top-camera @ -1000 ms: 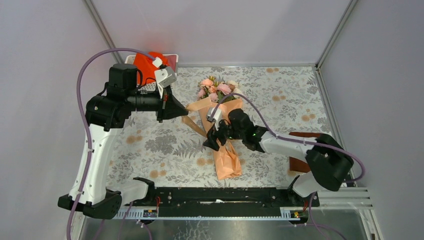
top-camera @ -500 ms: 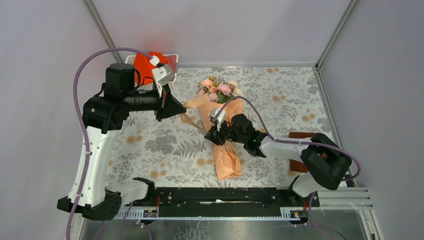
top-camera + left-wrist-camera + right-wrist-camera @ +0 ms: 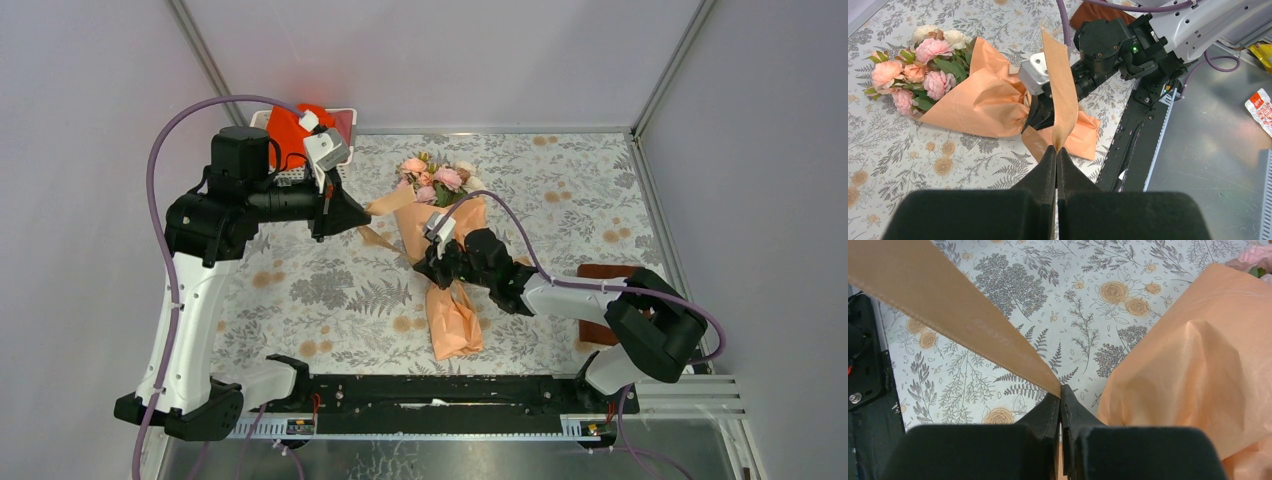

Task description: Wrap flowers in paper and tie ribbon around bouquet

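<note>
The bouquet (image 3: pixel 452 310) lies on the mat as a cone of peach-orange paper (image 3: pixel 988 105), with the pink and cream flowers (image 3: pixel 432 178) at its far end. The tan ribbon (image 3: pixel 1060 90) rises from the cone's middle into my left gripper (image 3: pixel 1056 149), which is shut on it and held up to the left of the blooms (image 3: pixel 368 212). A second, browner stretch of ribbon (image 3: pixel 948 305) runs into my right gripper (image 3: pixel 1061 387), shut on it right beside the paper (image 3: pixel 1188 370). In the top view the right gripper (image 3: pixel 425 268) sits at the cone's left flank.
A grey leaf-patterned mat (image 3: pixel 560 200) covers the table. An orange-red cloth (image 3: pixel 300 125) sits in a white basket at the back left. A brown flat object (image 3: pixel 605 300) lies at the right edge. The black rail (image 3: pixel 450 390) runs along the near edge, with a snack packet (image 3: pixel 1260 107) beyond it.
My right gripper has closed from open onto the ribbon and shifted slightly up along the cone. The left arm has barely moved, still holding the ribbon.
</note>
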You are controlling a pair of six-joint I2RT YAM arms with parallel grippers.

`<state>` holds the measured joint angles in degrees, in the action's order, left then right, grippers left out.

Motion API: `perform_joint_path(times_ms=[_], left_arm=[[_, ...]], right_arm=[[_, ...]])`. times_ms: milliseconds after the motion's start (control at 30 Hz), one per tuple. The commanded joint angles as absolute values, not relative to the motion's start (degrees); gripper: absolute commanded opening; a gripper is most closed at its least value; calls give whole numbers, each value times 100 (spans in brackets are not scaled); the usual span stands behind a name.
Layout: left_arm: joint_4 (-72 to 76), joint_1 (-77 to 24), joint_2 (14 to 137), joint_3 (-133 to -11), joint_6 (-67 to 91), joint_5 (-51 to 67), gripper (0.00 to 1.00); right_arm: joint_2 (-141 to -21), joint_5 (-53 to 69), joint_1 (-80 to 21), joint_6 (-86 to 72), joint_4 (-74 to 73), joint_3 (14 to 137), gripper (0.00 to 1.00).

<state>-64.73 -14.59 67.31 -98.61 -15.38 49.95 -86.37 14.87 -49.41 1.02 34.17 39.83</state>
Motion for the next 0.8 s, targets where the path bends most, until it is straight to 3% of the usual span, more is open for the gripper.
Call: perform_joint_path(times_ms=[0,133,167,200,233,367,467,600,767], left_arm=[[-6424,-1433,6638,-9835,-1550,4906,0],[-6243,-1400,6472,-8918,-1812,4320,0],[-6056,-1399,6377,-8449,-1883,3817,7],[-5899,-1401,6300,-8006,-2064,3254,30],[-5777,-1399,6217,-7530,-2379,2688,44],[-5433,-1413,5773,-5805,-3849,858,73],[-5656,-1485,5113,-4948,-4858,326,78],[-6078,-1552,4382,-4806,-5166,1119,78],[-4217,-1608,3974,-4339,-3302,2633,77]], right_arm=[[-8424,1102,-4966,-174,3567,4086,0],[-8306,545,-4943,-747,3020,4219,0],[-8265,457,-4948,-903,2915,4208,0],[-8225,407,-4942,-1038,2862,4194,0],[-8201,371,-4939,-1153,2816,4174,0],[-8117,214,-4939,-1490,2478,4245,0],[-8095,174,-4939,-1701,2345,4292,0],[-8159,146,-4941,-2040,2294,4339,0],[-8312,150,-4943,-2374,2570,4354,0]])
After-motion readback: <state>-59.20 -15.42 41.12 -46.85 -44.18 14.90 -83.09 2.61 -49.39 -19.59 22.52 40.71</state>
